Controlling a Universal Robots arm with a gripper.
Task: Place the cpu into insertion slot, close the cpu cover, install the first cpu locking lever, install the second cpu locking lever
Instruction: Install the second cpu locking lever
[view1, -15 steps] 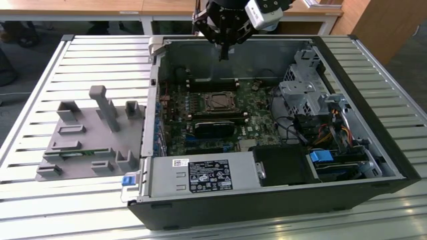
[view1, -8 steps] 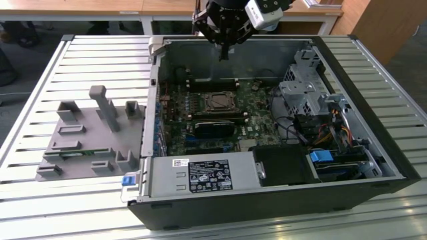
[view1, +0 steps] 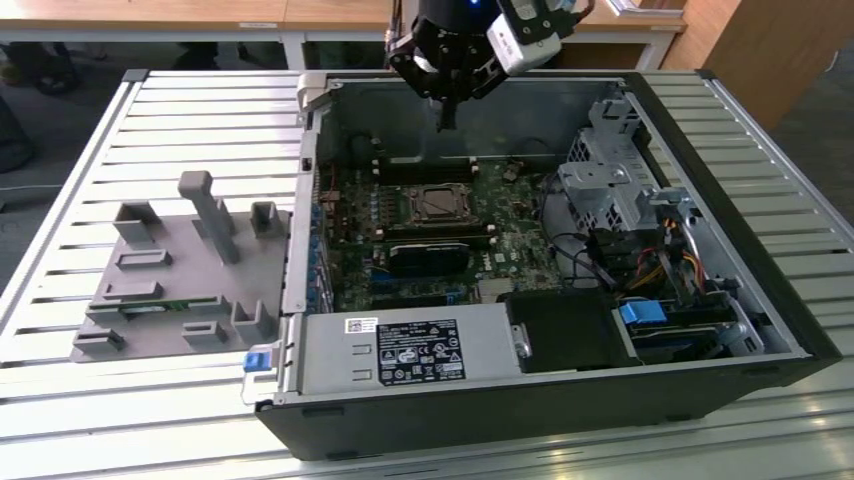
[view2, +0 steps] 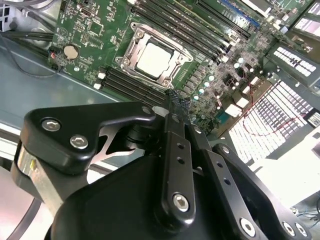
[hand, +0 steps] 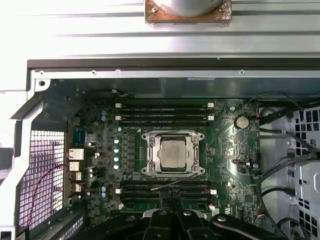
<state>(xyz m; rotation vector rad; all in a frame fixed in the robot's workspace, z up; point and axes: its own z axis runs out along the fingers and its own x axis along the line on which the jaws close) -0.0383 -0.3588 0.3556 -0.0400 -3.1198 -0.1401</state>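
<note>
End effector (view1: 449, 118) hangs above the open computer case (view1: 747, 300), over its far wall in the exterior view, well clear of the motherboard (view1: 400, 215). Fingertips pressed together with nothing between them; in the second wrist view the two black fingers (view2: 175, 107) meet at a narrow tip, and the first wrist view shows the same closed tip (hand: 170, 196).

The cpu (hand: 172, 154) sits in the insertion slot (hand: 148, 172), silver-grey top facing up, flat and square to the socket in both wrist views (view2: 155, 56). The cpu cover (hand: 172, 136) lies down around the chip, its window framing the metal top. A thin silver lever (hand: 172, 183) runs at a slant along the socket edge nearest the end effector in the first wrist view; whether it is latched, cannot tell.

Black memory slots (hand: 165, 112) flank the socket on two opposite sides. A round coin battery (hand: 242, 121) sits on the board, away from the socket.

In the exterior view the case lies on its side on a slatted metal worktop (view1: 200, 110). A grey fixture tray (view1: 174, 280) with upright posts sits on the worktop beside the case, to the exterior view's left. The power supply (view1: 407, 352) fills the case's near corner.
</note>
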